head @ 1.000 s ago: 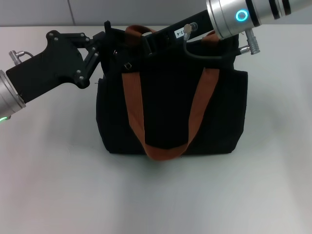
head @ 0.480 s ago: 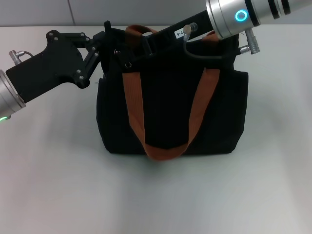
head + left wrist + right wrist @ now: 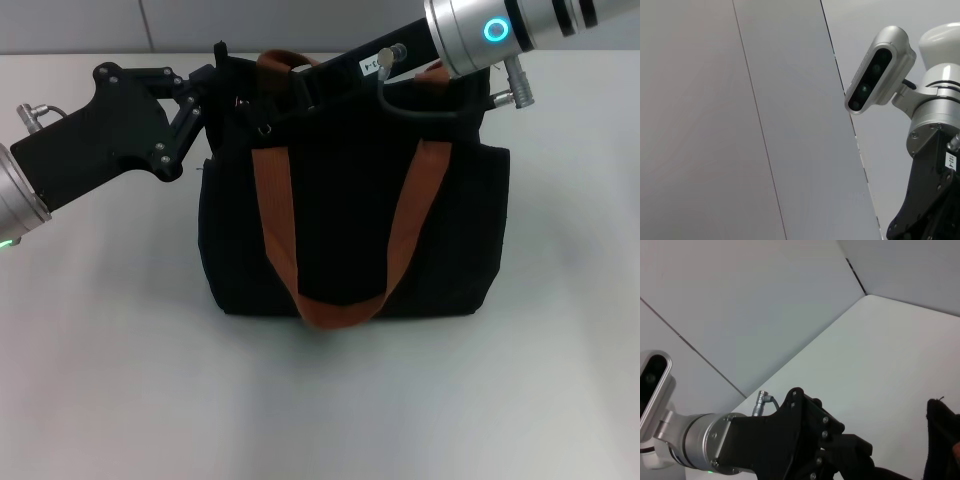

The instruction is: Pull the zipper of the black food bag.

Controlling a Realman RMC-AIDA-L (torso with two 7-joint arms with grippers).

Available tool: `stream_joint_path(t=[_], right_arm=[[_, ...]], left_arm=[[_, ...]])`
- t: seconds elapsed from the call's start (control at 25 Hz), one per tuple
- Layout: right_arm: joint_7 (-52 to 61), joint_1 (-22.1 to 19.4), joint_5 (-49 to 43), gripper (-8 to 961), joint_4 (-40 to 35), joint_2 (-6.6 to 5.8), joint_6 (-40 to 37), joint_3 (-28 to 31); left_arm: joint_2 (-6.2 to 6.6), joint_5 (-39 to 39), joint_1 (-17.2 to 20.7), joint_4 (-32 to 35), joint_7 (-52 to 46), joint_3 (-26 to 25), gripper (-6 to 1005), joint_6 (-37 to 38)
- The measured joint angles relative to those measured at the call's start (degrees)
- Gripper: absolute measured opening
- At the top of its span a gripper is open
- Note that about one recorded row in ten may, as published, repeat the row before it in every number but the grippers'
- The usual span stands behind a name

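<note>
- Presently, surface (image 3: 110, 380): pale, plain, carrying all items; panelled grey wall (image 3: 70, 25) along its far edge at 12 o'clock.
- Black food bag (image 3: 345, 225): boxy black fabric tote, upright at the centre of the surface; the front face is turned to the head view.
- Brown-orange straps (image 3: 275, 225): two webbing bands running down the bag's front face and joining in a loop near its lower edge at 6 o'clock; a second handle rises above the top rim.
- Left gripper (image 3: 215, 85): black body reaching in from 9 o'clock, linkage at the bag's upper corner at about 10 o'clock; the fingers are against the black fabric and I cannot tell whether they are apart or together. Its body also shows in the right wrist view (image 3: 805, 440).
- Right gripper (image 3: 300, 85): silver forearm with a lit blue ring entering from 1 o'clock, black body lying across the bag's top rim; fingers hidden against the bag, state cannot be told.
- Zipper (image 3: 265, 130): small silvery piece near the top of the left strap at 11 o'clock, just below the rim; whether either gripper touches it cannot be told.
</note>
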Motion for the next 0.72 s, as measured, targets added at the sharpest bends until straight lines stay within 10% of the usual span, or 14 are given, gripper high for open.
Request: stream_joint_path(t=[0.72], right_arm=[[5.0,-3.5,-3.9,-2,-6.6,0.0,-0.9,0.0]], left_arm=[[0.09,0.0,0.1,0.1,0.0,-1.8,22,-0.4]])
